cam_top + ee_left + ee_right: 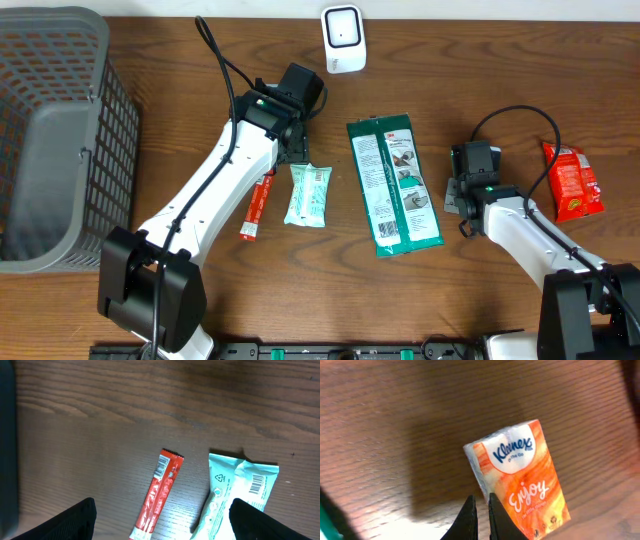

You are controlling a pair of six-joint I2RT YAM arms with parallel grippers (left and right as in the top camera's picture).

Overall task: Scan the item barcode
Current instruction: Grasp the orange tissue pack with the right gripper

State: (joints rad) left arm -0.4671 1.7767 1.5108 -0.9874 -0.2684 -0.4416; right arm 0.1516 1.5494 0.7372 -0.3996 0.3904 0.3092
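left claw (162, 510) wide over red sachet (159, 492) and mint wrapper (235, 487), right claw (481, 512) pinched narrow at Kleenex pack (522, 477) edge, open table (150, 405) beyond

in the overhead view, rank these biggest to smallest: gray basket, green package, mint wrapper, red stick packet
1. gray basket
2. green package
3. mint wrapper
4. red stick packet, similar in length to the wrapper but much narrower

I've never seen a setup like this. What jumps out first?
The left arm and right arm reach over a wooden table, with a big green package lying between them. A grey basket fills the left edge, and a small white scanner stands at the far edge.
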